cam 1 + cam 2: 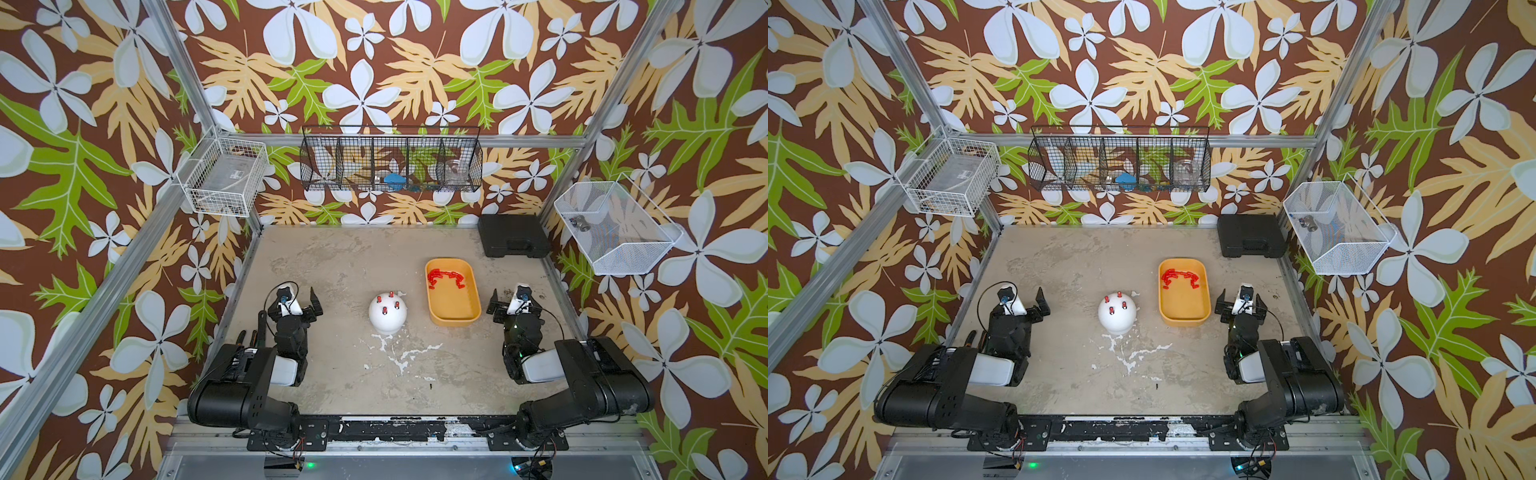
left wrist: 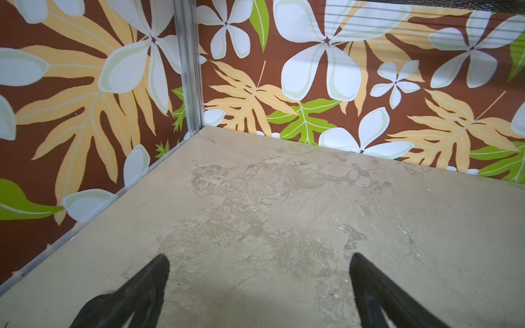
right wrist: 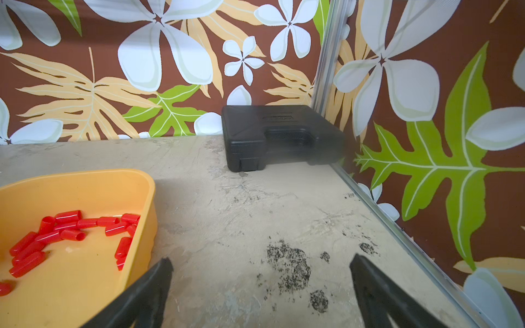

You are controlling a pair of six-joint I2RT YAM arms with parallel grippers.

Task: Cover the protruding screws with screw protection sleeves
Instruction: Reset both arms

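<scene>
The white dome (image 1: 387,314) stands near the middle of the worktop (image 1: 353,257), a little toward the front edge. Four screw protection sleeves (image 1: 391,294) sit on top of it in both top views, each apparently capping one of the protruding screws, though the studs themselves are too small to make out. The rest of the red sleeves (image 3: 69,227) lie loose in the far end of the orange-yellow tray (image 1: 453,320), just right of the dome. A black case (image 3: 278,136) rests in the far right corner.

The left hand (image 1: 300,300) hovers near the left edge, released, fingers (image 2: 153,272) spread wide over bare worktop with nothing between them. The right hand (image 1: 514,302) sits near the right edge just beside the tray, likewise released and holding nothing.
</scene>
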